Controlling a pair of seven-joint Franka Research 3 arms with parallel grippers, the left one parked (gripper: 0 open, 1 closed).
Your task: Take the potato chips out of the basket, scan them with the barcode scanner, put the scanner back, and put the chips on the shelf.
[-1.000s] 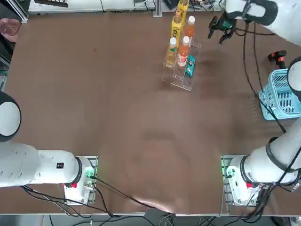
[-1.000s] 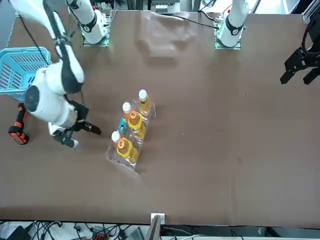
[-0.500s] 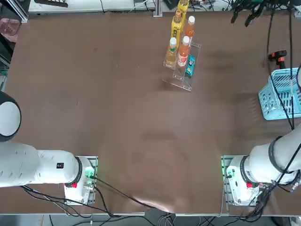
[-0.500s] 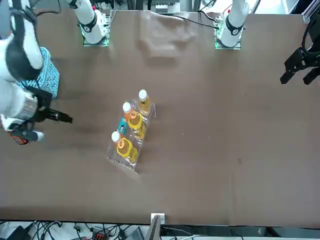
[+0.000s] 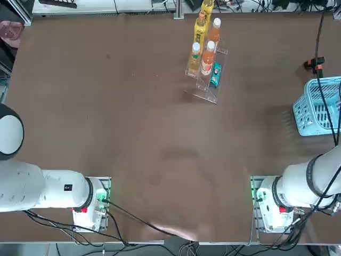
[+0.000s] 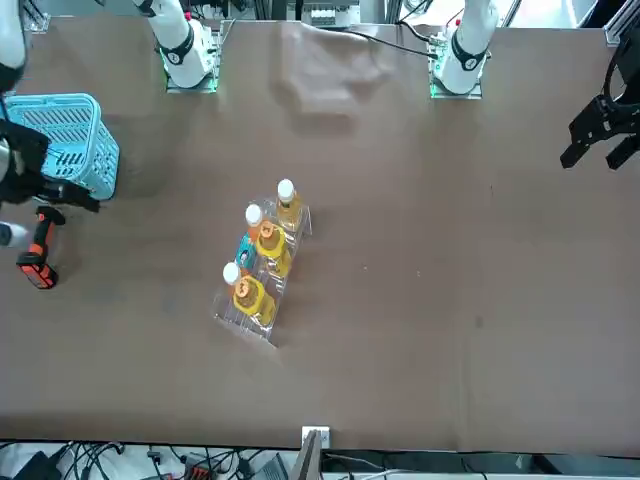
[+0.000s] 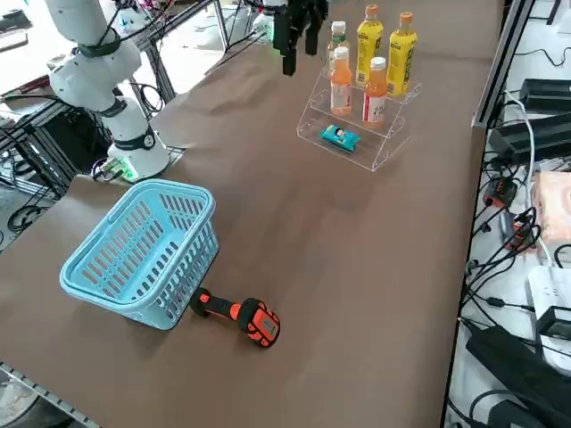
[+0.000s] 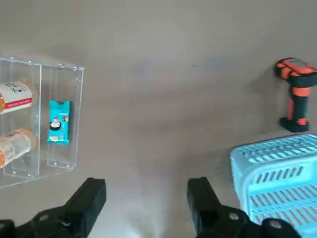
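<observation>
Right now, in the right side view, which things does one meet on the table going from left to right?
Basket, barcode scanner, potato chips, orange bottle with the white cap.

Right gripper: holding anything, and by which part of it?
Nothing held: the black two-finger right gripper stands open, away from the light-blue plastic lattice basket.

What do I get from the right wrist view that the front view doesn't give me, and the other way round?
Only the right wrist view: both fingers of the right gripper, standing apart with nothing between them, and the basket's inside without the arm alongside.

Only the front view: the yellow-capped bottles on the shelf, and the idle left gripper.

Both: the teal chips packet on the clear shelf, the scanner on the table, and the basket.
</observation>
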